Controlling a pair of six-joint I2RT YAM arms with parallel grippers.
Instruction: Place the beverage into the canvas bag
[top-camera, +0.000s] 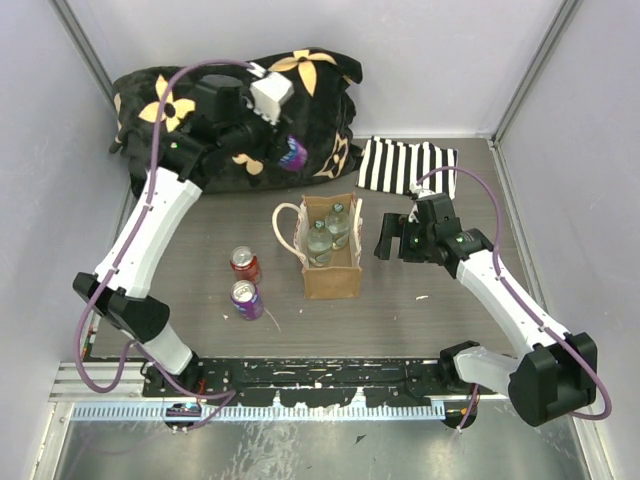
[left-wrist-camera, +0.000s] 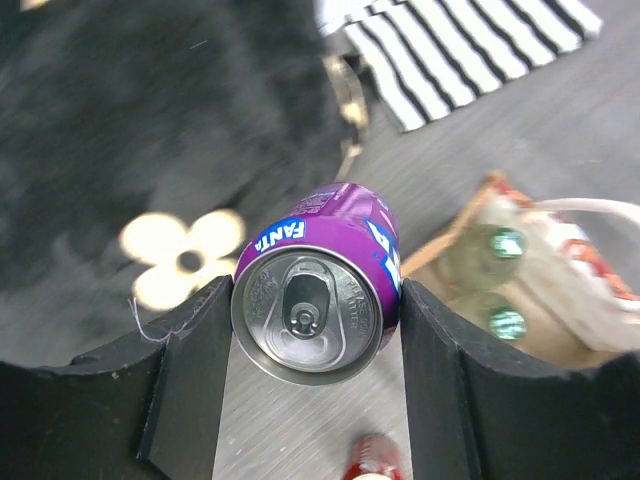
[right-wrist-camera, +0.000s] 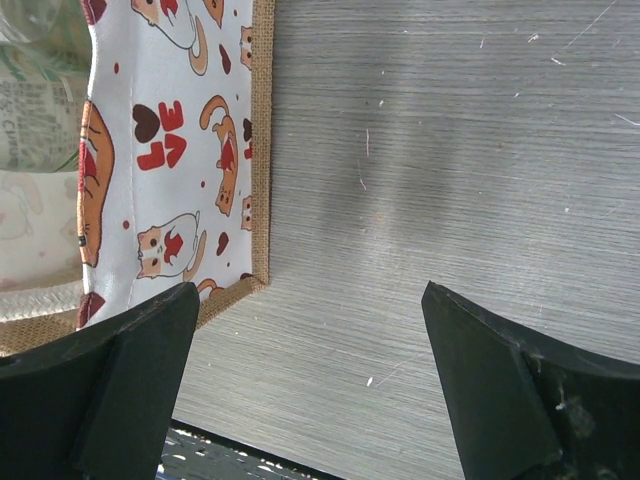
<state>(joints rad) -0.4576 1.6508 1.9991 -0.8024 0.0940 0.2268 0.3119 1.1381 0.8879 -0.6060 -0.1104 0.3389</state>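
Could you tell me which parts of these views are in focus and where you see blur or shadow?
Left wrist view: the purple Fanta can is sharp, the flowered blanket and the canvas bag behind it blurred. Right wrist view: the table grain and the bag's printed side are crisp, a soft shadow band crossing the table. Top view: evenly lit.

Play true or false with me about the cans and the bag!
1. The left gripper holds a purple Fanta can. True.
2. The canvas bag is empty. False: two green-capped bottles stand in it.
3. The right gripper is shut on a bottle. False: it is open, holding nothing, beside the bag.
4. A red can stands on the table. True.
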